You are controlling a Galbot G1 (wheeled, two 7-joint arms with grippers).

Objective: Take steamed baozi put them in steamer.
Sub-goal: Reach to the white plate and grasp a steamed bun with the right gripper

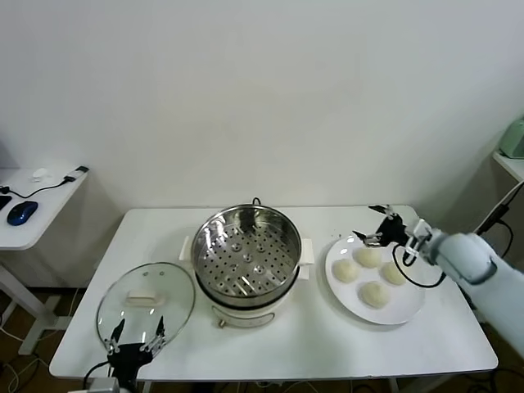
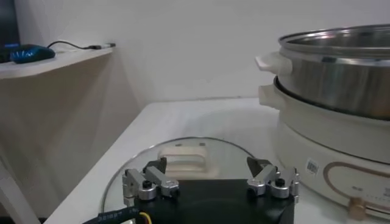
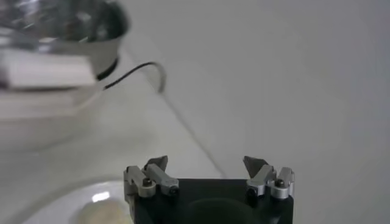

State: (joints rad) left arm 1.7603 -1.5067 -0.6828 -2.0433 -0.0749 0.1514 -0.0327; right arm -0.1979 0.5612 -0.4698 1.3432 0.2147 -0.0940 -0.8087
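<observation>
Several pale round baozi [image 1: 368,256] lie on a flat white plate [image 1: 344,296] on the right of the white table. The shiny steamer [image 1: 246,254], with its perforated tray bare, stands mid-table on a white base. My right gripper [image 1: 375,224] is open and empty, hovering at the plate's far edge just above the rear baozi. In the right wrist view the gripper [image 3: 206,163] shows spread fingers, one baozi [image 3: 100,213] below and the steamer [image 3: 55,36] beyond. My left gripper [image 1: 135,336] is open and idle at the table's near left edge, and it also shows in the left wrist view [image 2: 207,167].
A round glass lid [image 1: 146,303] lies flat left of the steamer, just ahead of the left gripper; it also shows in the left wrist view [image 2: 183,159]. A side desk with a blue mouse [image 1: 22,212] stands at the far left. A black cord [image 3: 137,72] runs behind the steamer.
</observation>
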